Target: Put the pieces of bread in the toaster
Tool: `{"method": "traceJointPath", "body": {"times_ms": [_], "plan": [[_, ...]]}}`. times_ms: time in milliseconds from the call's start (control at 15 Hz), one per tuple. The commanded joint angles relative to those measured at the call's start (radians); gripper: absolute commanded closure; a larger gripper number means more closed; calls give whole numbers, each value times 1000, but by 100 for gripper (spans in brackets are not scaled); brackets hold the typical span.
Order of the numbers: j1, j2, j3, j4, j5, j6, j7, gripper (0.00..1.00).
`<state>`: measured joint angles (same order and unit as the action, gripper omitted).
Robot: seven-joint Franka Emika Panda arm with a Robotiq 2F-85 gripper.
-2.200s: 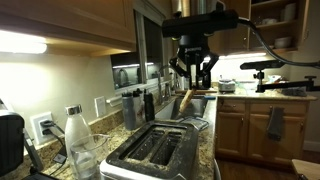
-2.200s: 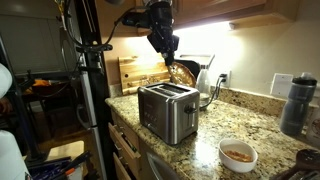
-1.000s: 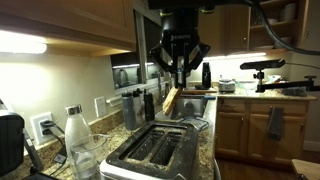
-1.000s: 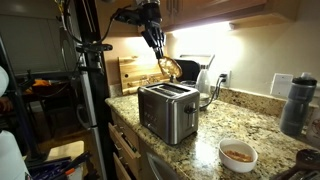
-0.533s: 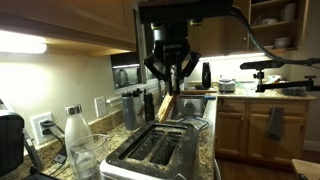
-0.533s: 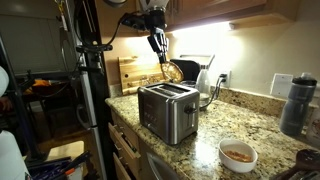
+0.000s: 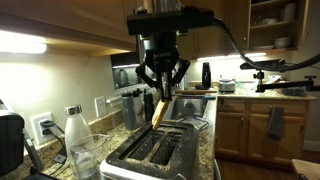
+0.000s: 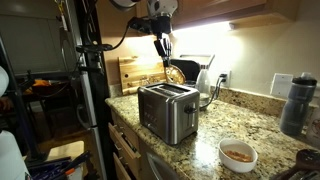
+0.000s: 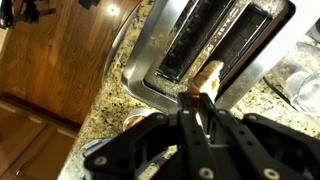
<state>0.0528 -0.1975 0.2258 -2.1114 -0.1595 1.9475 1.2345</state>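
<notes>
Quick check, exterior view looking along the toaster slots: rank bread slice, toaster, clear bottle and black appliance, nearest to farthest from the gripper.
From the gripper:
1. bread slice, held in it, hanging below.
2. toaster, on the counter underneath.
3. clear bottle, on the picture's left.
4. black appliance, at the far left edge.

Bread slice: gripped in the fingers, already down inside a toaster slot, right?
No. The bread slice is gripped in the fingers, but it hangs above the toaster, not yet inside a slot. An exterior view shows it.
</notes>
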Motion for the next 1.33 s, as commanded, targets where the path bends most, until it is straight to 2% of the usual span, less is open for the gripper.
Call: {"method": "traceJointPath", "body": {"times_ms": [0, 867, 1267], "plan": [[18, 43, -17, 50, 25, -28, -25, 90], [37, 95, -9, 145, 20, -181, 7, 90], [51, 135, -10, 170, 17, -197, 19, 90]]}}
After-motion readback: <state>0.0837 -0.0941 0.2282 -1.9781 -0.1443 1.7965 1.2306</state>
